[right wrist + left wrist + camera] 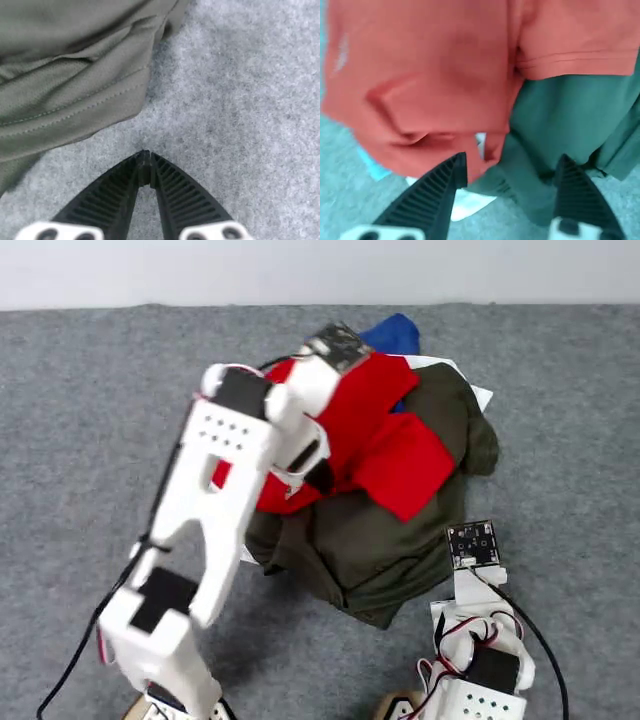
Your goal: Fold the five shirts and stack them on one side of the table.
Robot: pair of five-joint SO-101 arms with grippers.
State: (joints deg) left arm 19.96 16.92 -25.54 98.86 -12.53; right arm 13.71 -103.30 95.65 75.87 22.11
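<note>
The grey table (pixel 80 440) carries one pile in the middle: a wide olive shirt (pixel 400 530), a red shirt (pixel 390 440) across it, and a blue shirt (pixel 395 333) at the far edge. From the left wrist, the left gripper (pixel 512 167) hangs with fingers apart over the red hem, where white cloth (pixel 470 205) peeks out. From the right wrist, the right gripper (pixel 150 162) has its fingers together over bare table, just beside the olive hem.
</note>
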